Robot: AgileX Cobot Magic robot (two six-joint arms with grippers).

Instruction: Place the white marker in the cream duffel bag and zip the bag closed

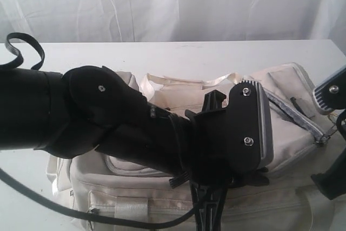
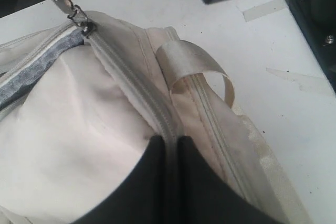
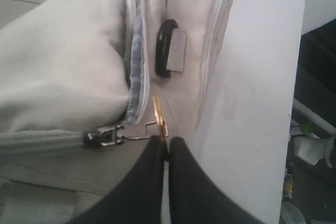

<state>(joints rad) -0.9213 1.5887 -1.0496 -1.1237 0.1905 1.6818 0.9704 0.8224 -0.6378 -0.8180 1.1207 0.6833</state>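
The white marker was out of sight in all three views; I could not tell where it lay. The cream duffel bag (image 1: 119, 187) lay on the white table (image 1: 189, 58). My left claw (image 2: 169, 140) was closed, its fingers pinching the bag's fabric along the zip line (image 2: 131, 85), near a webbing loop (image 2: 194, 64). My right claw (image 3: 168, 142) was shut tight on the gold zip pull (image 3: 160, 116). The pull hung from the slider (image 3: 105, 137) at the bag's end, close to a black strap ring (image 3: 163, 51).
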